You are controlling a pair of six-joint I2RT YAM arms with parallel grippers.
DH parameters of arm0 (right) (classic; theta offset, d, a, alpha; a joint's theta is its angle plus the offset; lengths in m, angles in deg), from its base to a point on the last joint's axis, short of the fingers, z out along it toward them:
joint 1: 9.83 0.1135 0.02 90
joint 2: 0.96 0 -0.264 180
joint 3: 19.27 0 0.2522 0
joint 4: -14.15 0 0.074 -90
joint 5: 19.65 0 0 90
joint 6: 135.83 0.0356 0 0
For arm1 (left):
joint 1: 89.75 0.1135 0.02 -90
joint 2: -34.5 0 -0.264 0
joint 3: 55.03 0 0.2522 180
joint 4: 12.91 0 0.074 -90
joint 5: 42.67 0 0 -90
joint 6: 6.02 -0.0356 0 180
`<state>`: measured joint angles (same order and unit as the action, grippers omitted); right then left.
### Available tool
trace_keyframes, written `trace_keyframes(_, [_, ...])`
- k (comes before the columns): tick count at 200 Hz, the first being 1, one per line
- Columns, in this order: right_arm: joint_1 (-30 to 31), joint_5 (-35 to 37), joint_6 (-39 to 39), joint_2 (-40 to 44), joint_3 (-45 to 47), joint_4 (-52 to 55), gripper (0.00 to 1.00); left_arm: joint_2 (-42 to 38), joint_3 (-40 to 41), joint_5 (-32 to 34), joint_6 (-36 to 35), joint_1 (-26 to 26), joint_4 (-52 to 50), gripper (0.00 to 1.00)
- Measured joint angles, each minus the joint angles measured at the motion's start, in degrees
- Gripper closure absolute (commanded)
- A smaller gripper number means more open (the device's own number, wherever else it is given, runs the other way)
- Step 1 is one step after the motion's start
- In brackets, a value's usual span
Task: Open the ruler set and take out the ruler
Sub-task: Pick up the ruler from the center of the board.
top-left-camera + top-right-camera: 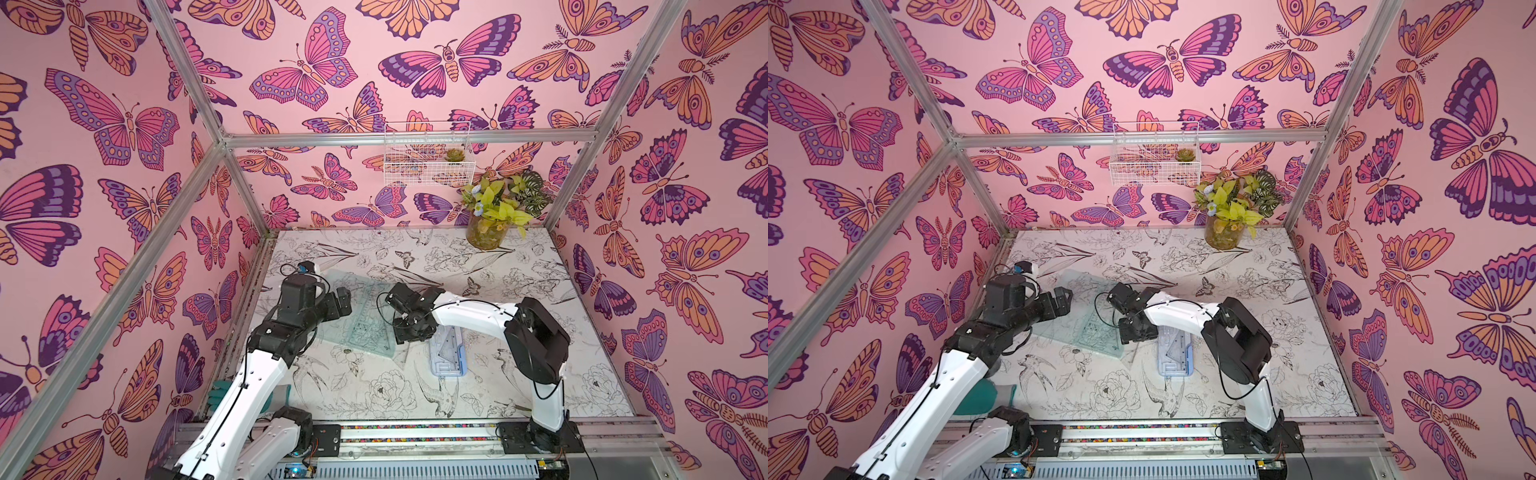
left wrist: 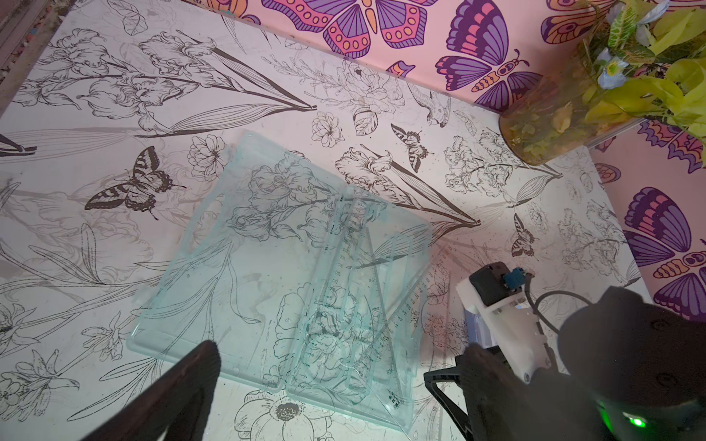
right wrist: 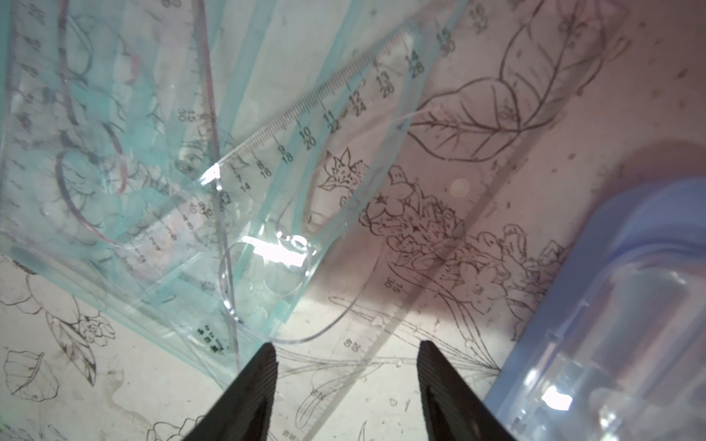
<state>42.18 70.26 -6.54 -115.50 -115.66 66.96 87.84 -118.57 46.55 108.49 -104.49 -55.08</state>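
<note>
The ruler set (image 1: 357,320) is a clear teal case lying open and flat on the table, with rulers and a set square inside (image 2: 344,305). A clear ruler (image 3: 397,290) lies flat on the table just outside the case's corner. My right gripper (image 3: 347,345) is open, and its two fingertips straddle that ruler without touching it; in both top views it hovers at the case's right edge (image 1: 409,332) (image 1: 1133,332). My left gripper (image 2: 340,382) is wide open over the case's near edge, holding nothing (image 1: 343,301).
A pale blue plastic box (image 1: 446,351) (image 3: 611,305) sits right beside the right gripper. A glass vase of plants (image 1: 486,232) stands at the back right. A white wire basket (image 1: 428,158) hangs on the back wall. A teal object (image 1: 220,395) lies at the front left.
</note>
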Motion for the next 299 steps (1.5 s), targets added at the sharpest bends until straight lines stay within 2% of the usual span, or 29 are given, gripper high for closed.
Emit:
trace_keyframes(87, [0.00,0.00,0.83,-1.42,-0.90,0.46,0.54,0.00,0.00,0.24,-0.02,0.00,0.00,0.00])
trace_keyframes(169, [-0.02,1.05,1.90,-1.36,-0.83,0.42,0.49,0.04,0.00,0.24,-0.02,0.00,0.00,0.00])
trace_keyframes(299, [-1.64,1.99,13.22,-1.07,-0.39,-1.14,0.54,0.04,0.00,0.37,-0.02,0.00,-0.04,0.00])
